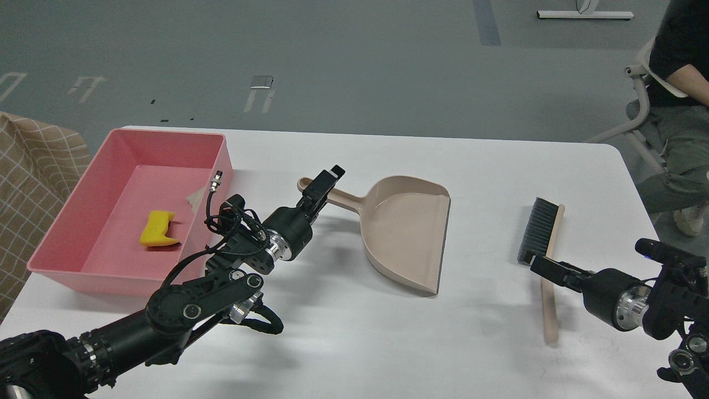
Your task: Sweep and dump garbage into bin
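Note:
The pink bin point(66, 191) stands at the table's left. The yellow sponge-like scrap point(157, 228) lies inside it. A corner of the bread scrap point(195, 197) shows by the bin's right wall; the rest is hidden. The beige dustpan point(407, 233) lies flat mid-table, its handle pointing left. My left gripper point(321, 182) is open just above that handle's end, holding nothing. The brush point(545, 233) lies on the table at the right, bristles facing left. My right gripper point(545, 269) sits across the brush handle; its dark fingers cannot be told apart.
The white table's point(354, 343) far and right edges are in view. A checked cloth point(33, 166) lies left of the bin. A seated person point(678, 111) on a chair is beyond the table's right corner.

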You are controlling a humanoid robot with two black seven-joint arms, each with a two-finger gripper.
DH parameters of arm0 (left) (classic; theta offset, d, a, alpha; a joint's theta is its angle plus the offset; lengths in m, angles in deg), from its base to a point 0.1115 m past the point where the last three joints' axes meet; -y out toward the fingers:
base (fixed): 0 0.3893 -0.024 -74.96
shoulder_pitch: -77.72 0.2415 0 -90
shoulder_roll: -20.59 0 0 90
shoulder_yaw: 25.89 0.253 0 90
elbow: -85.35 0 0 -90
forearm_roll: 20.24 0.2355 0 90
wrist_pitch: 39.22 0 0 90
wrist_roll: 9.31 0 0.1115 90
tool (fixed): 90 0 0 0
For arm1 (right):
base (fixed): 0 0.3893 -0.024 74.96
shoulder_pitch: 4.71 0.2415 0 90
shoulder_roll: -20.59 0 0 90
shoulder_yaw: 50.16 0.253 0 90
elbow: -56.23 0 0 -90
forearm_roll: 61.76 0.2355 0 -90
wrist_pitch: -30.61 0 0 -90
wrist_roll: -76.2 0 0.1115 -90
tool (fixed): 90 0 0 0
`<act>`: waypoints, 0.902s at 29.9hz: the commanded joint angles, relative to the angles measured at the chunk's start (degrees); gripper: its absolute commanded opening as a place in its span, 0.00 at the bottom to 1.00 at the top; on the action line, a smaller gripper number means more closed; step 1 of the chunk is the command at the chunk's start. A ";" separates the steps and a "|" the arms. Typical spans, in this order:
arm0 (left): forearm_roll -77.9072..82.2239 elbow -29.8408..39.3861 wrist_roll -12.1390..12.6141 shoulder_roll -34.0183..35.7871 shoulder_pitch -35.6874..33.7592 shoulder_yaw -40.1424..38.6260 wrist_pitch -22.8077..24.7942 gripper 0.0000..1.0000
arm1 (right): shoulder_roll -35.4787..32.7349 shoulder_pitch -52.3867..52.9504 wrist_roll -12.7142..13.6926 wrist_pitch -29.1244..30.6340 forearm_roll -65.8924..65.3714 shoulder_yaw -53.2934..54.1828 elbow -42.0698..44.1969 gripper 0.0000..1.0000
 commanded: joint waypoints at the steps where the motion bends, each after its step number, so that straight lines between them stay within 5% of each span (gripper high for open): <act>1: 0.01 -0.08 -0.03 1.75 0.07 0.03 0.01 0.96 | -0.02 0.00 0.00 0.00 0.03 0.14 -0.02 0.99; 8: 0.09 0.00 -0.21 4.65 0.16 0.03 -0.07 0.96 | 0.07 1.14 0.00 0.00 0.03 0.05 -0.02 0.99; 14: 0.09 0.09 -2.67 6.32 0.07 0.03 -1.04 0.96 | 0.07 1.15 0.00 0.00 0.03 0.14 -0.02 0.99; 27: -0.17 5.54 -2.67 8.78 -1.51 -0.58 -1.13 0.96 | 0.07 1.59 -0.09 0.00 0.12 0.14 0.07 0.99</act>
